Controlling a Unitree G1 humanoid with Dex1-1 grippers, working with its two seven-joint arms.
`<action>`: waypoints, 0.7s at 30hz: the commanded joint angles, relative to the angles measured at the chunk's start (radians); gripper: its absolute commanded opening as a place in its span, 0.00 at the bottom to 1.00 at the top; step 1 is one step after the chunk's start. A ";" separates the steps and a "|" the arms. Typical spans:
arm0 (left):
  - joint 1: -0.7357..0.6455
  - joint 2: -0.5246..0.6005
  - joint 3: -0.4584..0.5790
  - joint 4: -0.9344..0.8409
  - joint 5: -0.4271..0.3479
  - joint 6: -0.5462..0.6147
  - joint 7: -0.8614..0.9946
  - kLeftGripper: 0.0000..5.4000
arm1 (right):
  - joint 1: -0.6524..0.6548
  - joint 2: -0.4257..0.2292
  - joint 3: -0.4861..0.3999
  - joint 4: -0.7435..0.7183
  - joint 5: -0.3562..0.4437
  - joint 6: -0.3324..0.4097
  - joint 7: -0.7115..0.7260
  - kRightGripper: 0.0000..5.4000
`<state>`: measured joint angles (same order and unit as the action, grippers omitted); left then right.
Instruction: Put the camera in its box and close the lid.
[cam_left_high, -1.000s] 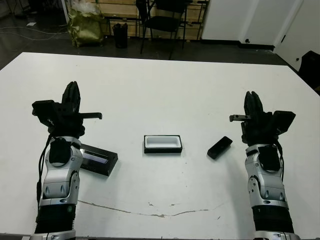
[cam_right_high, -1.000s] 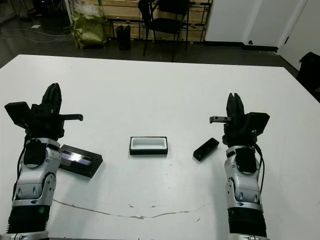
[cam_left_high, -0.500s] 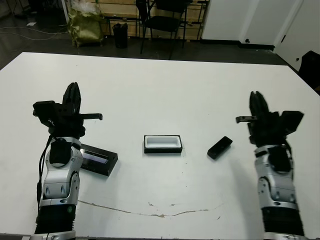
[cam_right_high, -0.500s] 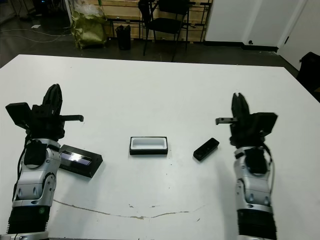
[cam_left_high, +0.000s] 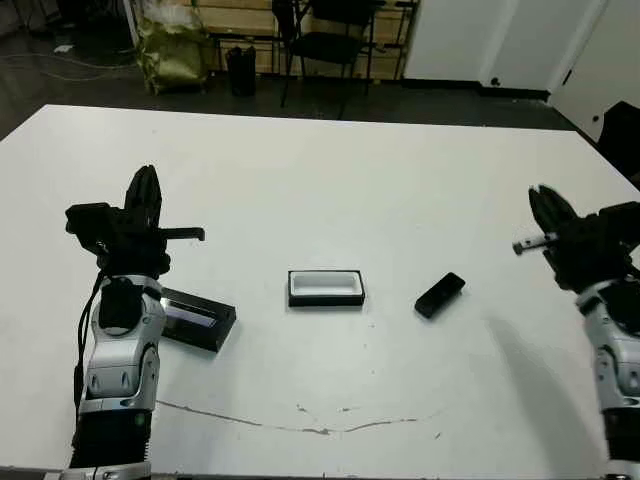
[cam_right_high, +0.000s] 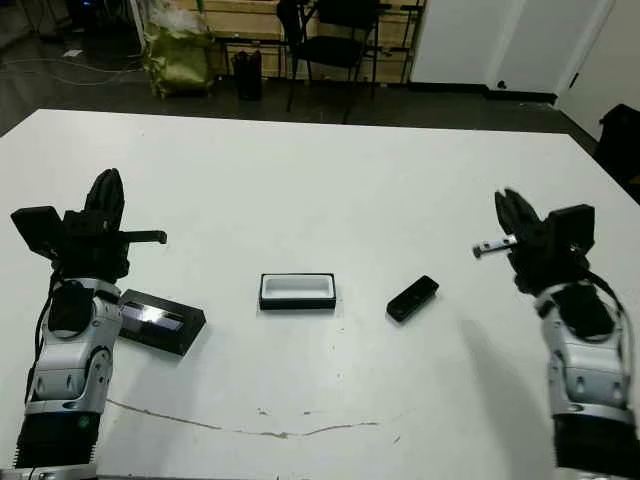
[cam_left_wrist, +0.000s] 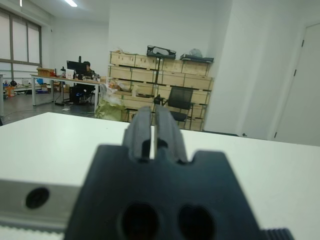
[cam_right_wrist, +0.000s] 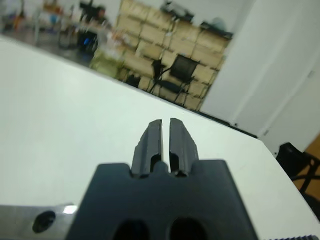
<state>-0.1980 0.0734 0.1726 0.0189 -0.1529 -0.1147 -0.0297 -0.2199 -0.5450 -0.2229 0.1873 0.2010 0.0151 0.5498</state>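
White table (cam_left_high: 330, 180): fills most of the frame, with a thin crack line low at centre. Box (cam_left_high: 326, 288): centre of frame, open, white lining up. Camera (cam_left_high: 439, 295): right of centre, lying at a slant, apart from the box. Lid (cam_left_high: 197, 319): lower left, flat, partly behind the left arm. Left gripper (cam_left_high: 143, 195): left of frame, raised above the lid. Right gripper (cam_left_high: 548, 208): far right edge, well apart from the camera. Chair (cam_left_high: 338, 45): top centre, beyond the table.
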 joint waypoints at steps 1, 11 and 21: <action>0.008 0.001 0.002 0.009 0.000 0.013 0.001 0.00 | -0.027 -0.041 0.010 0.027 0.042 0.019 0.104 0.00; 0.011 -0.001 0.002 -0.001 -0.001 0.023 0.006 0.00 | -0.079 -0.117 0.095 0.087 -0.017 0.002 0.246 0.00; 0.010 0.001 0.001 -0.002 -0.002 0.023 0.005 0.00 | -0.165 -0.230 0.208 0.117 -0.103 -0.100 0.444 0.00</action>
<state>-0.1967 0.0731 0.1727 0.0082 -0.1533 -0.0998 -0.0205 -0.3616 -0.7475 -0.0307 0.3037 0.1134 -0.0729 0.9645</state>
